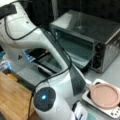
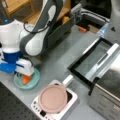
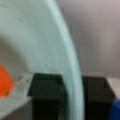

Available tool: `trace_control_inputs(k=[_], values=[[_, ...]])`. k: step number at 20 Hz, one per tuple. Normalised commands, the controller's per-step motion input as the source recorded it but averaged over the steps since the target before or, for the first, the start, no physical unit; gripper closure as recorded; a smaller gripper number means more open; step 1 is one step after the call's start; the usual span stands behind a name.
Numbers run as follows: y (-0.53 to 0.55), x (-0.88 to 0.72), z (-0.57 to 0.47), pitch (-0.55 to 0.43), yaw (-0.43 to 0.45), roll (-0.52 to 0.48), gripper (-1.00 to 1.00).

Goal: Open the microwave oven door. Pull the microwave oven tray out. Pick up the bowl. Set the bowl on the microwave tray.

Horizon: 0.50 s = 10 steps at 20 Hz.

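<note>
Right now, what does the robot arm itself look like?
The arm is glossy white with dark grey joint bands, a black cable looped along it, and a round dark cap lit blue. Its tool is white and blue with dark fingers.

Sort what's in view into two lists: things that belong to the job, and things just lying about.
Job:
- microwave oven, microwave oven door open
- bowl, its rim between the hand's fingers in the wrist view

Lying about:
- pink plate on white base
- orange piece in the bowl
- wooden board

Mint bowl [image 2: 27,79] upright; microwave oven door [image 2: 93,59] open flat.
</note>
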Motion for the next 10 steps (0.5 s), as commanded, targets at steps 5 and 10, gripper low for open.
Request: trace_control_inputs(k=[5,10], values=[[0.07,0.09,-0.24,-0.074,-0.161,0.218,1.0],[0.22,-0.07,0.05,0.067,-0.17,0.213,1.0]])
